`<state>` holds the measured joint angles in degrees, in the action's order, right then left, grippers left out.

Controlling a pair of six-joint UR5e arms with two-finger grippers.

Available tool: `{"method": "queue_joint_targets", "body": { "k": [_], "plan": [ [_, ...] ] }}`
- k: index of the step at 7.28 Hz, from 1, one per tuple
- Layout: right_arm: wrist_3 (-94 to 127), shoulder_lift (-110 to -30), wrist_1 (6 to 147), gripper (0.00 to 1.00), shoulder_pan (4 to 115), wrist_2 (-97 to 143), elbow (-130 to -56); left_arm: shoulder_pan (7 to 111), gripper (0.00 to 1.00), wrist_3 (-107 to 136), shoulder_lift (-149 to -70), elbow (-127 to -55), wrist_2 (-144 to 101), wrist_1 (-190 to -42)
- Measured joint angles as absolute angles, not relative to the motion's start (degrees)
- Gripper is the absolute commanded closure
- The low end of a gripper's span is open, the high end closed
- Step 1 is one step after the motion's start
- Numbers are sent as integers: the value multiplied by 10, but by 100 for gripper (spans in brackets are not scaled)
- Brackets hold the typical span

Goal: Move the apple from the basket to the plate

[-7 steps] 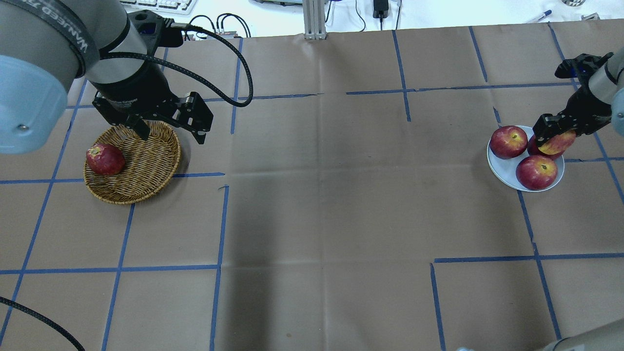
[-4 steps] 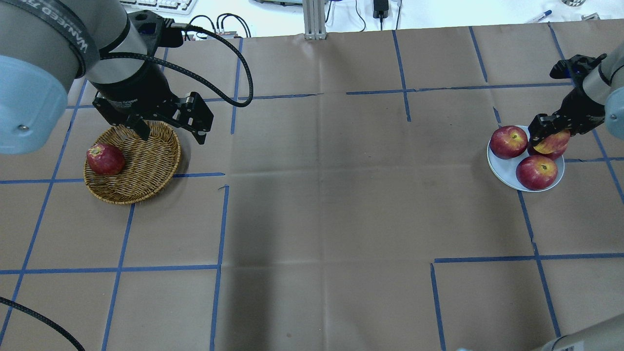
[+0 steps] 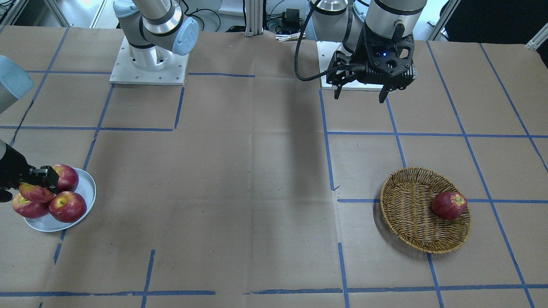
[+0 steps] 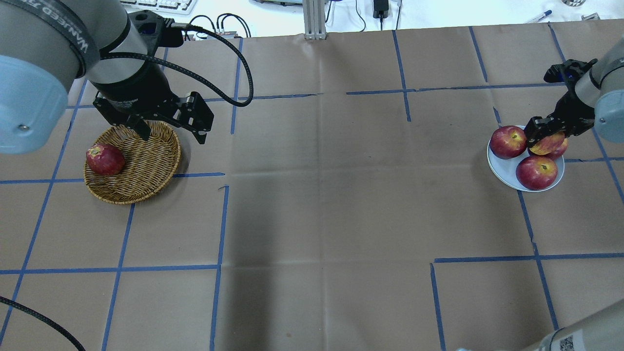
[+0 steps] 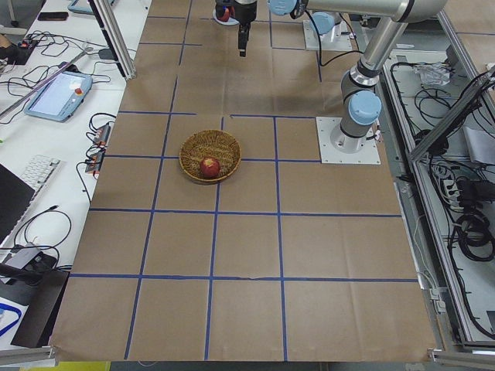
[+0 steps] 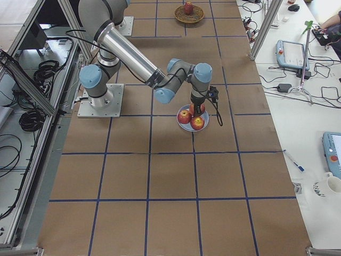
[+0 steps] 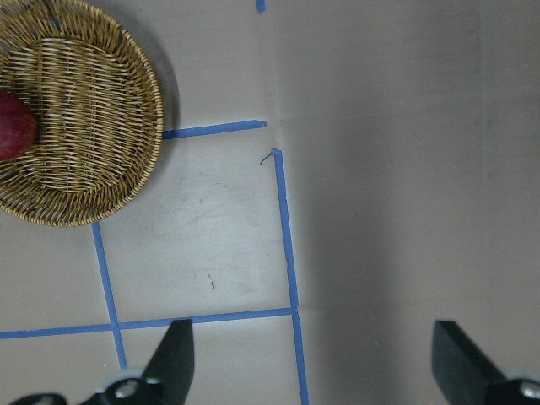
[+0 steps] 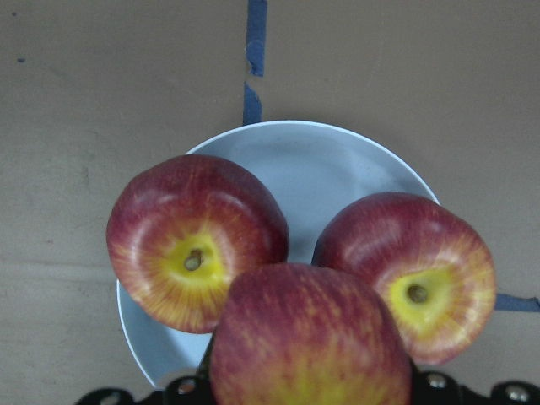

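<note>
My right gripper is shut on the apple, pinkish-red with a yellow-orange blush, and holds it low over the pale grey-blue plate. In the right wrist view the apple fills the bottom edge above the plate. In the front view the apple hangs over the plate. Whether it touches the apples below, I cannot tell. My left gripper is open and empty, above the paper beside the wicker basket.
Three darker red apples lie on the plate, among them one at its left and one at its front. One dark red apple lies in the basket's left side. Brown paper with blue tape lines covers the table.
My right gripper has carried the apple a little to the left and farther in over the plate. The left arm and the basket have not moved.
</note>
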<state>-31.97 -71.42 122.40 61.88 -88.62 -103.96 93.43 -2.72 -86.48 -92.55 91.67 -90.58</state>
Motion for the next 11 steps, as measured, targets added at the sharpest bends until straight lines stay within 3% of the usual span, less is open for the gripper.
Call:
{"method": "queue_joint_targets", "body": {
  "k": [3,6,11],
  "plan": [
    [-318,-735,1196,0,620,-887,-1035,934,0,-24,-865,-925,916,-906],
    [-276,-826,1085,0,658,-886,-1009,934,0,-23,-865,-925,916,-906],
    [-15,-919,935,0,858,-886,-969,934,0,-22,-865,-925,916,-906]
  ]
}}
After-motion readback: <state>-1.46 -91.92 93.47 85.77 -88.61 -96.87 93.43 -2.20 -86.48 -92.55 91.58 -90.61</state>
